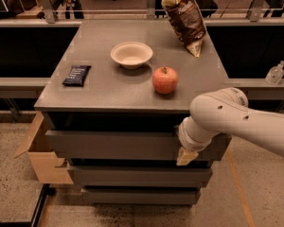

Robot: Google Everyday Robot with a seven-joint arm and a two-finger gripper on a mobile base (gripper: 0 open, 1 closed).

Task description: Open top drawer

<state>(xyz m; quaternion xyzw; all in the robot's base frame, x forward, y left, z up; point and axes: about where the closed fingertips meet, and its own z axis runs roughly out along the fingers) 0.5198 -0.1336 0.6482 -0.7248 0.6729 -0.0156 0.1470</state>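
The top drawer is the highest of three grey fronts in the cabinet, directly under the grey countertop. The gripper is at the right end of this front, low against its face and near its bottom edge, with the white arm reaching in from the right. From this angle it cannot be told how wide the gripper is set, or if it has hold of the drawer edge or only rests against it. Above the front there is a dark band, and the front seems to stand a little forward of the countertop edge, so the drawer is probably pulled out only a small way, if at all; no grey inside of it is visible. Most of the pull seems to remain to be done. On the countertop stand a bowl, an apple, a chip bag and a dark snack bar, all away from the front edge.
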